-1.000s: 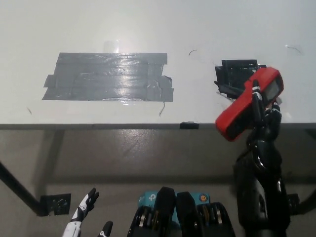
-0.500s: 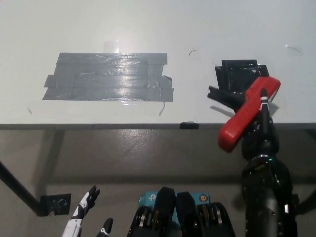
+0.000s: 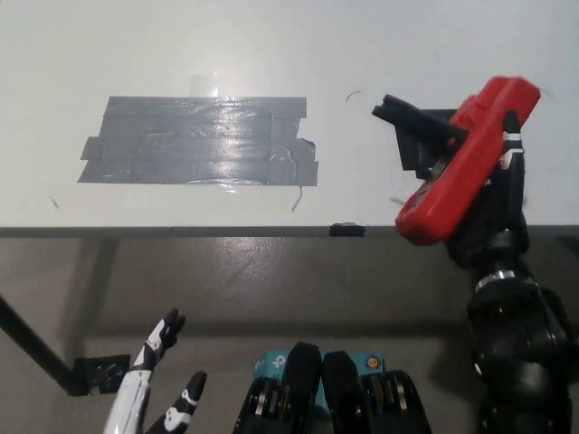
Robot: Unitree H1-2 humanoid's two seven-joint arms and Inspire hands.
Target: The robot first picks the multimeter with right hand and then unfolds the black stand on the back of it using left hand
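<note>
- Head view: one red multimeter [image 3: 466, 163] is held clear of the white worktop [image 3: 181, 45], above its near right edge, tilted, in the black right hand [image 3: 493, 203], whose fingers [image 3: 512, 158] are clamped around its body.
- One black stand [image 3: 418, 122] juts out from the meter's left side.
- Handling, judged: a stiff, fairly light casing with a rubbery, grippy shell; take the stand by its free tip.
- One white left hand [image 3: 154, 393] is rising at low left, fingers apart.
- One grey tape patch [image 3: 199, 140] lies on the worktop.
</note>
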